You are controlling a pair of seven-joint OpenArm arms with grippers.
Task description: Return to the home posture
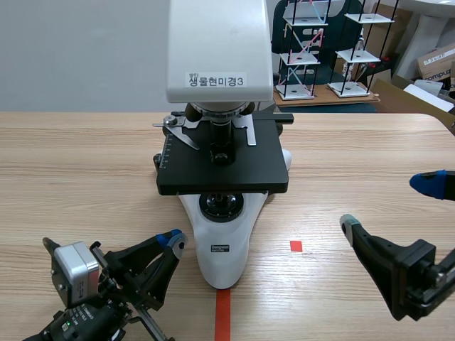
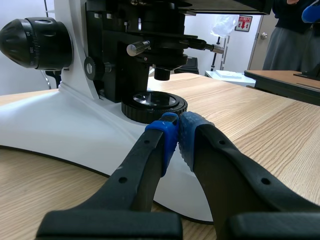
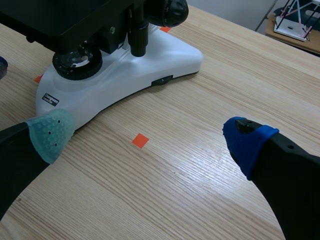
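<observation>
**Left gripper (image 1: 174,240) closed, right gripper (image 1: 387,204) wide**

The table (image 1: 71,163) bears a white-and-black microscope (image 1: 222,142) at its centre; the right gripper hangs at the base's 4 o'clock, fingers (image 3: 250,142) far apart; the left sits at 7 o'clock, just beside the base, pads (image 2: 167,135) pressed together

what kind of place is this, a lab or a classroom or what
Most likely a lab or science teaching room: a labelled microscope stands on a wooden table, with small stick-built model towers behind it and a cardboard box at the back.
</observation>
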